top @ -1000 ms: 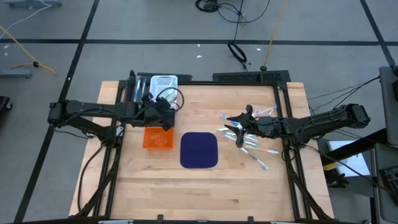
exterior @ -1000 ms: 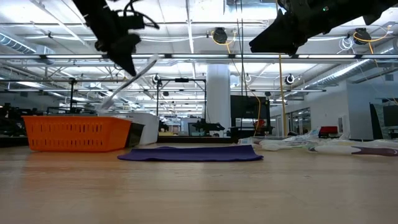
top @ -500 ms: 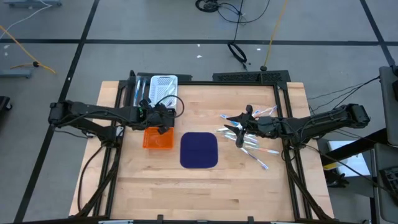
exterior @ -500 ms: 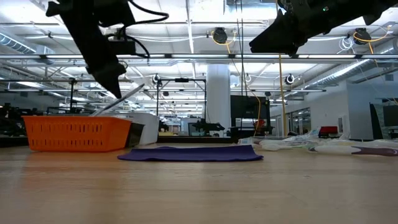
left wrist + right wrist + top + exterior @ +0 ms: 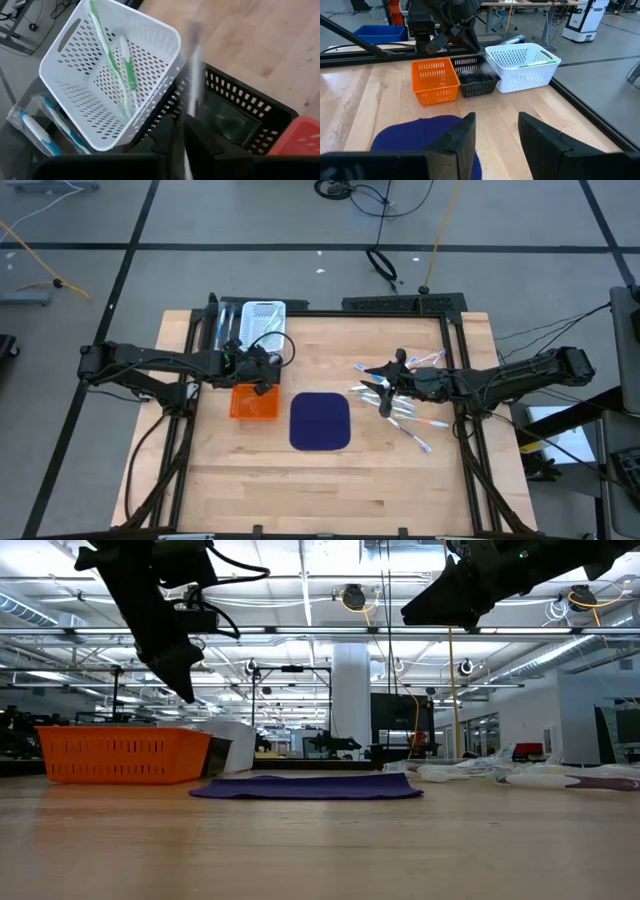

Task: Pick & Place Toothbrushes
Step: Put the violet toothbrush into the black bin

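Toothbrush that stuck out below the left end effector (image 5: pixel 185 690) half a sec earlier was gone from it in the low view. The arm itself had barely shifted from that frame. In the left wrist view one toothbrush (image 5: pixel 194 75) showed as a blurred pale streak over the black basket (image 5: pixel 240 120). It ran down between the left end effector's parted jaws, which looked open and not clamped on it.

From above, the left end effector (image 5: pixel 258 365) hung over the row of baskets at the back-left of the counter (image 5: pixel 330 480), just behind the orange basket (image 5: pixel 255 402). The white basket (image 5: pixel 263 315) sat further back, touching the black one, w/ green-handled brushes (image 5: pixel 127 70) lying inside it. Orange basket, black basket (image 5: pixel 477 82) and white basket (image 5: pixel 520 70) stood side by side in the right wrist view.

Right end effector (image 5: pixel 395 375) hovered above the counter's right side, open and holding nothing, w/ its two fingers (image 5: pixel 470 135) well apart. Remaining toothbrushes (image 5: pixel 400 405) lay scattered flat on the counter under and around it, approx. btwn the dark blue mat (image 5: pixel 320 421) and the right edge. Low view had them as a pale heap (image 5: pixel 520 775) right of the mat (image 5: pixel 310 787), w/ the orange basket (image 5: pixel 120 755) on the left.
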